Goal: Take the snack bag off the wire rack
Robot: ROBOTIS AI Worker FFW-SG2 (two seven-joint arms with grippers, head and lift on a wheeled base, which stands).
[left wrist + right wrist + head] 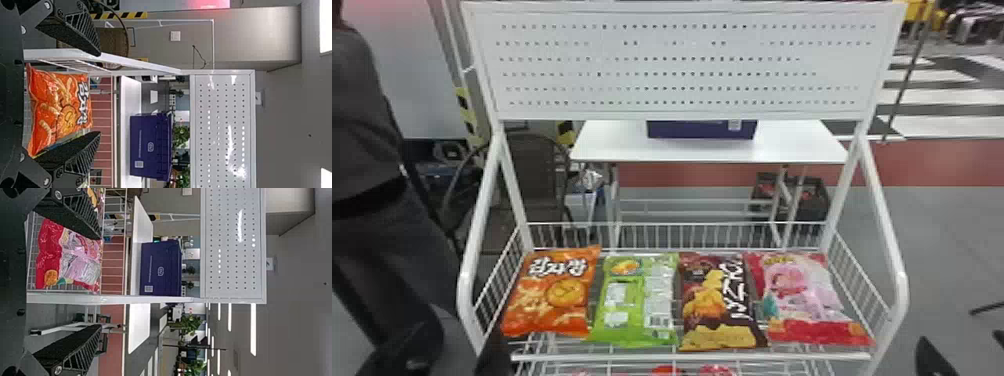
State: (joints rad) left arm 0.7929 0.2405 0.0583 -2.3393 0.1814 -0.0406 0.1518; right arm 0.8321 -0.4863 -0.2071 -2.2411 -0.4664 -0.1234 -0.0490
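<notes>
The left wrist view showed the left gripper (98,93) with its two fingers spread wide, pinching nothing, and the orange snack bag (58,109) lying in the span they faced. The bag, less likely the one meant than the pink one, lay face up at the left end of the wire rack's (692,357) upper basket. It looked puffed and light, soft in the middle, its glossy film probably slippery and its contents easy to crush. The best hold seemed to be across the body, one finger at each long side, closing gently; a pinch on the flat seal might have slid or torn. The finger on the inner side would have had to slip into the narrow gap by the green bag (635,300).

Farther along lay the brown bag (722,300) and the pink bag (807,295), making four bags in that basket: one orange, one green, one brown, one pink. Red packs lay beneath, too hidden to count. The right gripper (100,282), fingers also apart and empty, was near the rack's right side. Behind stood one white table (612,145) with one purple bin (150,147).
</notes>
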